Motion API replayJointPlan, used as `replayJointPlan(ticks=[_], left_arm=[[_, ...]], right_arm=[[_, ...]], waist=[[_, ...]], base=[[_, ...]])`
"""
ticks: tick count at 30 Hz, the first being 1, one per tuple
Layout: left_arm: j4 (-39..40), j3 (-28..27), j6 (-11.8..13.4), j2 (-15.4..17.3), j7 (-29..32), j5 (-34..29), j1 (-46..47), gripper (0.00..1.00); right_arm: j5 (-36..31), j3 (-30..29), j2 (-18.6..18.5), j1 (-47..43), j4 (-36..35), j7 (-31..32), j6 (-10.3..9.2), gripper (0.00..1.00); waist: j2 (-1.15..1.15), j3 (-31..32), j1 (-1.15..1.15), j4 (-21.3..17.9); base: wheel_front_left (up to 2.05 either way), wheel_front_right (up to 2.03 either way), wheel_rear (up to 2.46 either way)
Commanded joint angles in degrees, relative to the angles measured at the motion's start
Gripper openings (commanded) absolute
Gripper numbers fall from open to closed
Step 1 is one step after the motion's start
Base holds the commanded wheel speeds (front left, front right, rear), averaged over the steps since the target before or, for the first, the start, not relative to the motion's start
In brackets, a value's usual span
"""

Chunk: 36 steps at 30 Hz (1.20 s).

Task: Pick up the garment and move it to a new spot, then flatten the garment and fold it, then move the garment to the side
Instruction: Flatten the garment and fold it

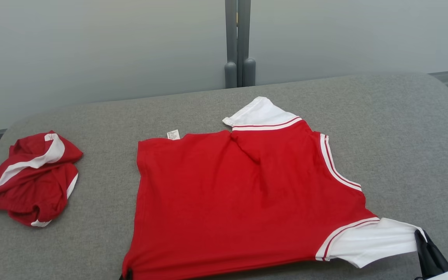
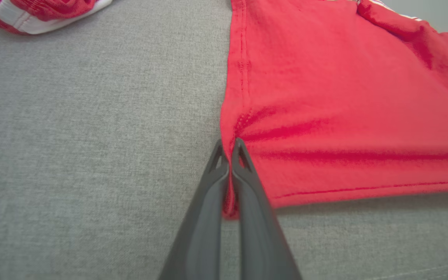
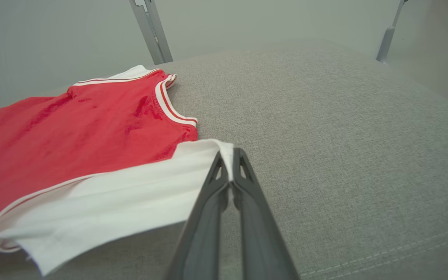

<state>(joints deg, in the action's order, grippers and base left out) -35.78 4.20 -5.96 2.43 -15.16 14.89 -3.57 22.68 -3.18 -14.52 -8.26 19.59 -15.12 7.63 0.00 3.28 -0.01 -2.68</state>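
You have the red T-shirt [image 1: 239, 194] spread across the middle of the grey padded surface [image 1: 403, 136]. Its hem faces the surface's left end and its striped neckline the right end. One white sleeve [image 1: 261, 112] points toward the far edge of the surface. The other white sleeve [image 1: 368, 241] lies at the near edge. The cloth is mostly flat, with a raised crease running in from the far side, and a small white label [image 1: 173, 134] sticks out there.

Your left gripper [image 2: 228, 149] is pinched together on the shirt's near hem corner, low over the surface's near edge, with red fabric caught between its fingers. Your right gripper [image 3: 230, 157] is closed on the cuff of the near sleeve, also at the near edge, with white cloth folded over its tips.

A second red-and-white garment [image 1: 29, 179] sits crumpled at the surface's left end, well apart from the shirt. A grey post [image 1: 239, 42] stands just behind the far edge.
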Motion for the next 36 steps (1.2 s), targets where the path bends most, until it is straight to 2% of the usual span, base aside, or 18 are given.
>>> replayJointPlan(ticks=[1,6,12,23,36], left_arm=[[0.5,-0.5,0.2,0.8,0.0,-0.1,-0.3,0.00],[2.4,1.7,-0.9,0.7,0.0,0.1,2.3,0.00],[3.6,3.9,-1.5,0.7,0.0,0.8,5.3,0.00],[3.8,5.5,-1.5,0.7,0.0,1.0,12.0,0.00],[1.1,8.4,-1.0,0.6,0.0,1.8,18.7,0.00]], right_arm=[[-0.3,-0.2,-0.5,-0.3,-0.4,0.0,-0.26,0.00],[0.4,0.5,0.4,2.8,-1.4,0.0,-0.21,0.00],[0.0,1.5,0.9,8.0,1.0,0.0,-0.19,0.00],[-2.1,2.7,-0.2,20.4,8.0,0.0,-0.19,0.00],[-3.8,3.6,-0.2,28.5,13.1,0.0,-0.19,0.00]], waist=[[0.00,-0.5,0.01,0.1],[0.00,-2.0,0.01,0.5],[0.00,-3.9,0.01,1.9],[0.00,-8.8,0.01,4.6],[0.00,-13.2,0.01,5.6]], base=[[0.00,0.00,0.00],[0.00,0.00,0.00],[0.00,0.00,0.00],[0.00,0.00,0.00],[0.00,0.00,0.00]])
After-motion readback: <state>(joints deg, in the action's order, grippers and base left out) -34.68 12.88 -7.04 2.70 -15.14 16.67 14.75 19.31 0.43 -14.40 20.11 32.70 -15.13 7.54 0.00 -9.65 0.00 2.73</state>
